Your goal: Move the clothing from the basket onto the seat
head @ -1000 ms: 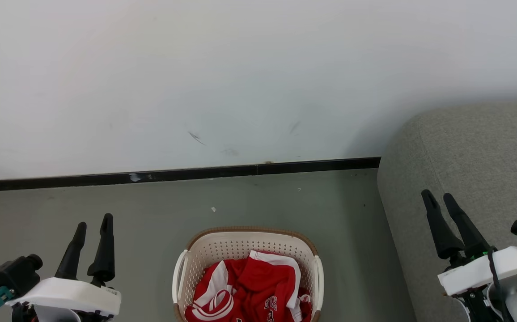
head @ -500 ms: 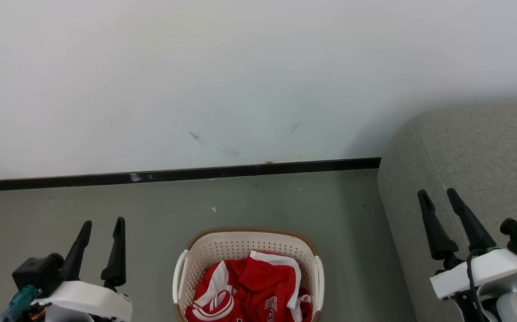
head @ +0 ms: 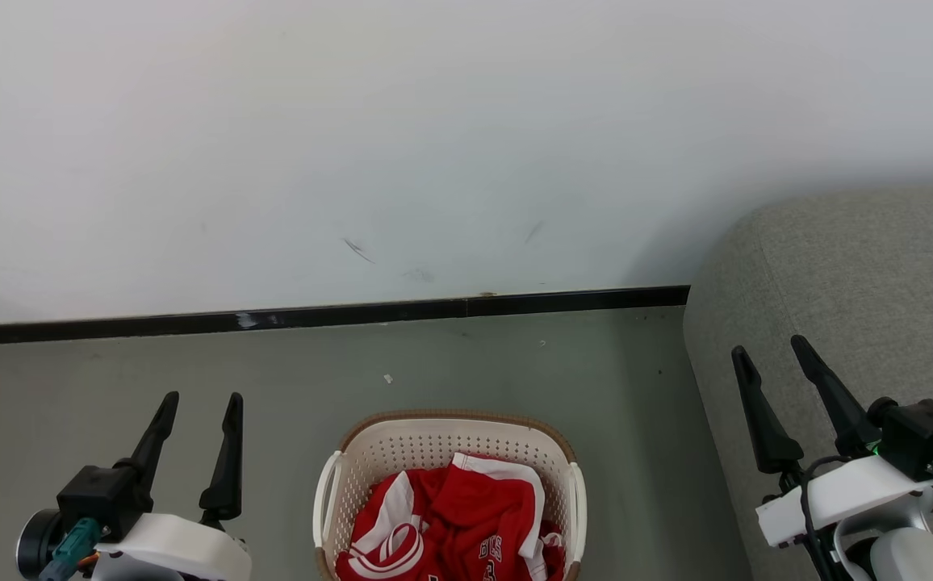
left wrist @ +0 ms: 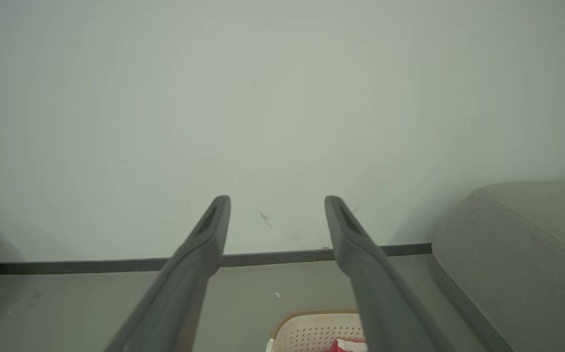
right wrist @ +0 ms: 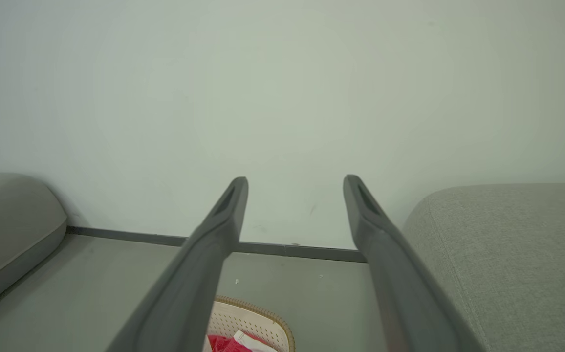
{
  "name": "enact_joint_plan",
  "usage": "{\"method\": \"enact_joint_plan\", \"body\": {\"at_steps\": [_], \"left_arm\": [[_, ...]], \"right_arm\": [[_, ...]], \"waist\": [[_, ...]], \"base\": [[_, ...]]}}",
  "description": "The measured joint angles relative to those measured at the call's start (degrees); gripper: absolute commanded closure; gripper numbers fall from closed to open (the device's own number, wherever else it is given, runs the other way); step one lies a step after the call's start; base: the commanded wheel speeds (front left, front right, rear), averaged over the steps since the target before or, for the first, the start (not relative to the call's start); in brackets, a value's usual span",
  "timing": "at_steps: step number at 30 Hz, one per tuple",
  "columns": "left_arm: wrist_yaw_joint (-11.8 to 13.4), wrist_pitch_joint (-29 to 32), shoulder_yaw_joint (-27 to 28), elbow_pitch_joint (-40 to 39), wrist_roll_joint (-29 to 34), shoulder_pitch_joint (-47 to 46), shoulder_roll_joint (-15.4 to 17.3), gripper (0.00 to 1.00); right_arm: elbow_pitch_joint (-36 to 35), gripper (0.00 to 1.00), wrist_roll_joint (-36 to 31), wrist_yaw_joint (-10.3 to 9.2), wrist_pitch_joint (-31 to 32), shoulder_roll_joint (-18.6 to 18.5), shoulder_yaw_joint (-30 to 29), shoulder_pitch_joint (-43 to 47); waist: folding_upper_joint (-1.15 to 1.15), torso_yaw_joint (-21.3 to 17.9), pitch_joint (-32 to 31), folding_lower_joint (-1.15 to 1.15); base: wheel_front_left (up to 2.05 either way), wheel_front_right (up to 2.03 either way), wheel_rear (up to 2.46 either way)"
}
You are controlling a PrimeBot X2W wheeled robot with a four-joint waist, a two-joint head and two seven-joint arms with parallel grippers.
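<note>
Down at the lower left of the head view, the left gripper [head: 202, 396] is hanging over the grey floor [head: 289, 363], its two dark fingers pointing upward and standing apart, so its jaws are gaping open and holding nothing. Toward the middle, the basket [head: 450, 417] is sitting on the floor, well apart from both grippers, its brown rim and white side handles showing and its near half running off the bottom edge. The clothing [head: 466, 516] is lying crumpled inside the basket, red fabric with white trim and a scrap of dark lettering facing up. Behind the basket, a black baseboard [head: 353, 313] is running along the foot of a white wall [head: 434, 121] carrying a few faint scuffs. Further right, the right gripper [head: 767, 345] is pointing upward too, its fingers spread and its jaws open with nothing between them; it is showing against the side of the seat [head: 862, 274]. The seat is standing at the far right, its rounded grey end meeting the wall, near the basket with a strip of floor lying between them.
</note>
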Motion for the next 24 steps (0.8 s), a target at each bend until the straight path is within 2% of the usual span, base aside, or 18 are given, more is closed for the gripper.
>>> {"method": "enact_joint_plan", "body": {"at_steps": [24], "left_arm": [[-0.63,0.00,1.14,0.57,0.68,-0.81,-1.47,0.00]], "right_arm": [[1.04,0.00,-1.24,0.00,-0.01,1.58,-1.02,0.01]], "waist": [[0.00,0.01,0.15,-0.01]], "base": [[0.00,0.00,0.00]]}}
